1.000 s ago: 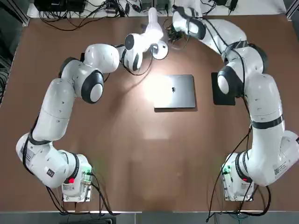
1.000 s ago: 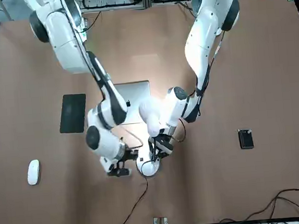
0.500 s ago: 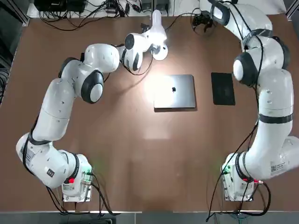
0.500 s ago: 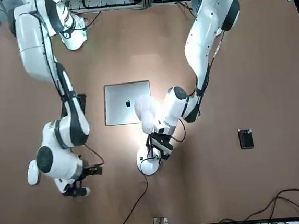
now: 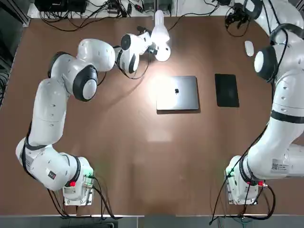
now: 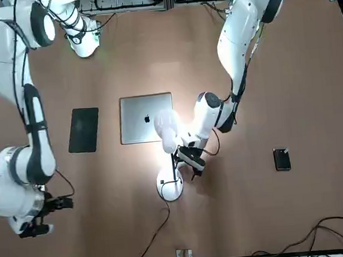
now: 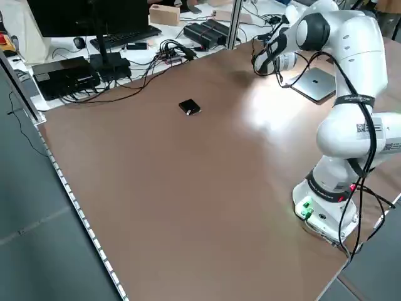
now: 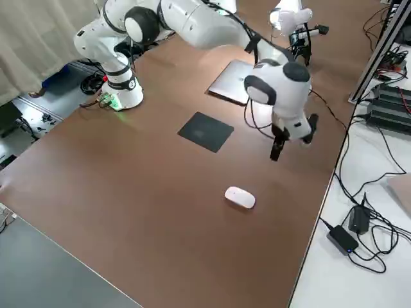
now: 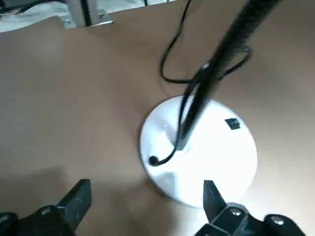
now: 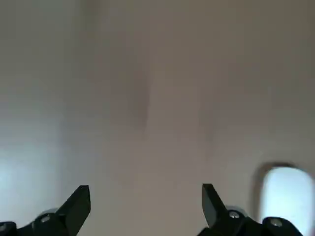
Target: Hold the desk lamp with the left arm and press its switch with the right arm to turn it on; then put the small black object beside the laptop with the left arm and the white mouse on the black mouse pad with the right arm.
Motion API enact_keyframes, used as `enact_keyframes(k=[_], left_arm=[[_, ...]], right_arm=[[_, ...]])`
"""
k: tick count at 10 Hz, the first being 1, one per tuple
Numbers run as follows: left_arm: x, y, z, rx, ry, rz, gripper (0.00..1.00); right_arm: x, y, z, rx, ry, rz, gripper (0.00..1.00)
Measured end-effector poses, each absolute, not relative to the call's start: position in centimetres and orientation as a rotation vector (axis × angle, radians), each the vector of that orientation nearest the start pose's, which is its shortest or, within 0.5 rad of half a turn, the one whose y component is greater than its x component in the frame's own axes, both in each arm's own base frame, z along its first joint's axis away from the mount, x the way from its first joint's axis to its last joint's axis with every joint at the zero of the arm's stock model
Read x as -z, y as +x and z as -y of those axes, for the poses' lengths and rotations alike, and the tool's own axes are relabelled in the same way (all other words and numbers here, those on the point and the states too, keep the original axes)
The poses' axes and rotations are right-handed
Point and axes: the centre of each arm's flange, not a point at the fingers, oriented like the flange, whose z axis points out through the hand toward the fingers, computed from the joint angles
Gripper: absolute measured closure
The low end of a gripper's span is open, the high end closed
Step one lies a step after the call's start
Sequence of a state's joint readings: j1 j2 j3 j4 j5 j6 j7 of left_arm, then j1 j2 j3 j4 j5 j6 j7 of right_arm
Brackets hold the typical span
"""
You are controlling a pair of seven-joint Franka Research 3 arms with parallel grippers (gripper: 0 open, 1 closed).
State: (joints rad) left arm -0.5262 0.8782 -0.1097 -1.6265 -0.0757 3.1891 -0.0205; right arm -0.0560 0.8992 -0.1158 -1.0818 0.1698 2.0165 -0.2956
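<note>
The white desk lamp (image 5: 160, 34) stands lit at the back of the table, its round base (image 9: 199, 147) right ahead of my left gripper (image 9: 145, 196). That gripper (image 6: 191, 158) is open beside the lamp's stem, holding nothing. My right gripper (image 5: 236, 19) hangs open over the table's far right corner, above and beside the white mouse (image 5: 249, 47), which lies on the bare table (image 8: 239, 197). The small black object (image 6: 282, 159) lies alone on the robot's left side. The closed laptop (image 5: 177, 93) and black mouse pad (image 5: 226, 90) lie side by side mid-table.
The lamp's cord (image 6: 159, 223) trails off the table's far edge. Cables and power bricks (image 8: 350, 231) crowd the bench beyond that edge. A monitor and keyboard (image 7: 119, 34) stand behind the black object's side.
Both grippers opened. The left one let go of the lamp stem and drew back a little. The right arm swung away from the lamp to the far right corner near the mouse.
</note>
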Motion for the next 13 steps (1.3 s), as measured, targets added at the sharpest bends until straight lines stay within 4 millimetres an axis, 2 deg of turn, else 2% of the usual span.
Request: enact_keyframes(k=[2, 3, 4, 5, 7, 10, 13], left_arm=[[-19.8, 60.8, 38.8, 0.860, -3.210, -0.725, 0.00], [-21.0, 61.5, 37.5, 0.779, -3.219, -0.703, 0.00], [-22.2, 62.2, 36.2, 0.699, -3.226, -0.678, 0.00], [-23.4, 62.9, 34.5, 0.604, -3.234, -0.641, 0.00], [-26.2, 64.7, 29.5, 0.435, -3.251, -0.511, 0.00], [-30.4, 65.9, 23.7, 0.294, -3.241, -0.451, 0.00], [-35.6, 66.4, 15.8, 0.159, -3.243, -0.270, 0.00]], right_arm=[[-28.3, 75.8, 17.2, 0.131, -3.094, 0.217, 0.00], [-27.6, 75.2, 19.8, 0.144, -3.097, 0.270, 0.00], [-26.2, 74.4, 21.4, 0.146, -3.099, 0.313, 0.00], [-24.4, 73.8, 21.8, 0.126, -3.096, 0.339, 0.00], [-21.9, 73.0, 21.4, 0.078, -3.088, 0.361, 0.00], [-21.4, 72.7, 21.9, 0.053, -3.104, 0.376, 0.00], [-20.2, 72.6, 22.5, 0.082, -3.118, 0.366, 0.00]])
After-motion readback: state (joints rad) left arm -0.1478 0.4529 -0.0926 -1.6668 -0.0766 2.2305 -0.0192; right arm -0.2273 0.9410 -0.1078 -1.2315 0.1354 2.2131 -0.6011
